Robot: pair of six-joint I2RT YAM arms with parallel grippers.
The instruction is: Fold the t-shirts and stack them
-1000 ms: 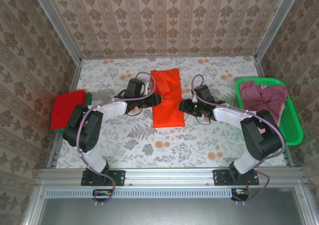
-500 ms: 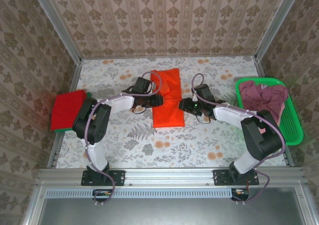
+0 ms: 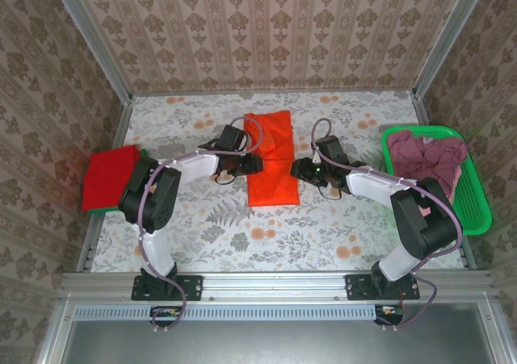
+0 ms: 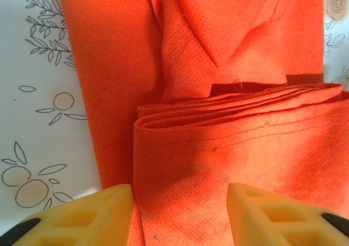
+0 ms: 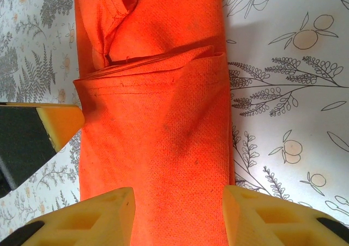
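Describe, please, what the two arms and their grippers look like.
The left arm and right arm have pale links, bulky black joints and mauve cables looping alongside. The left gripper and right gripper carry yellow wedge-shaped fingers with recessed cells and black backing.

Orange t-shirt [image 3: 270,159] folded long at centre, red t-shirt [image 3: 109,177] folded flat far left, mauve t-shirts [image 3: 426,159] crumpled far right

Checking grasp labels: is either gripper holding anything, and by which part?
Nothing looks held. The left gripper and right gripper both stand with jaws apart over the folded orange cloth t-shirt, which lies unpinched.
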